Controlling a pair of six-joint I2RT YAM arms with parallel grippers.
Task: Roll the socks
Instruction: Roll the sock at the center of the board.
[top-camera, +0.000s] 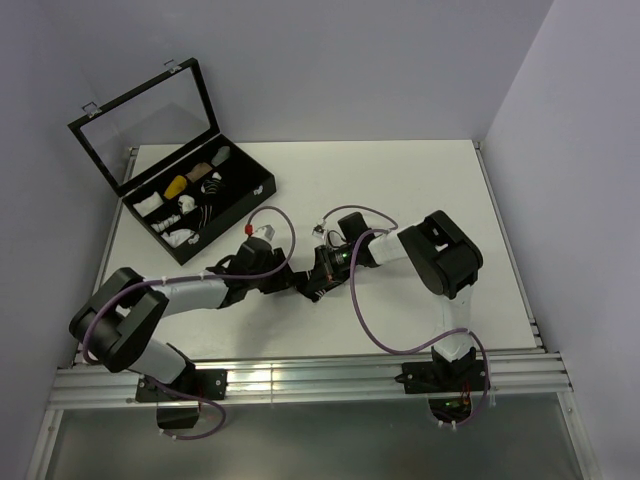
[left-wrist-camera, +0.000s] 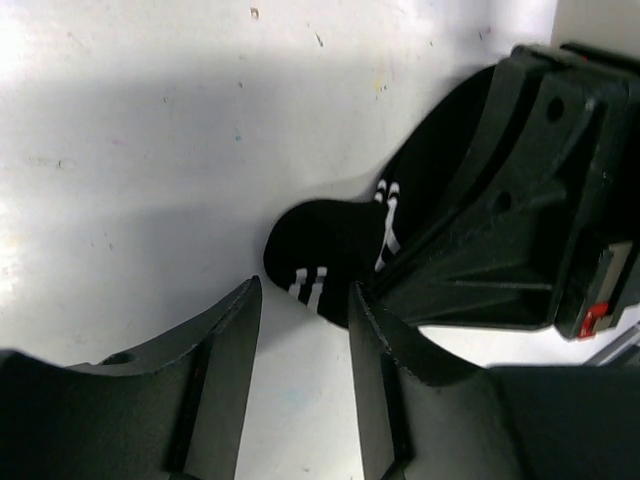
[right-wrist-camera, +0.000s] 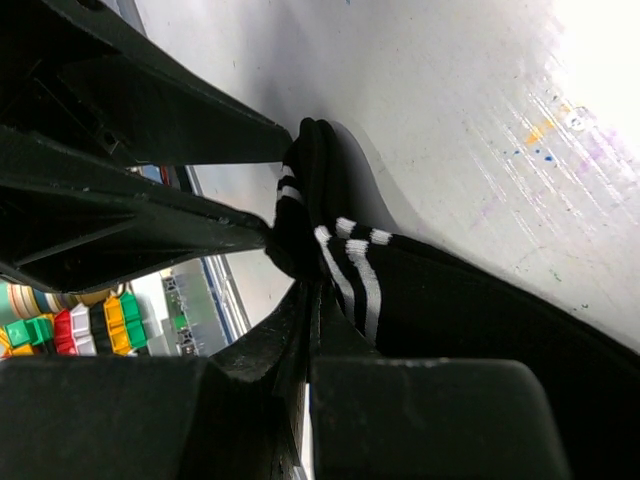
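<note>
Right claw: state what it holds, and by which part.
The socks, pinched at the white-striped cuff by the right claw; left claw open beside them.

Arms angled inward, tips nearly meeting: left gripper (left-wrist-camera: 303, 292) partway spread, right gripper (right-wrist-camera: 312, 298) pinched closed.

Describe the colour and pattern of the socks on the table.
The socks are black with thin white stripes, clearest in the right wrist view.
</note>
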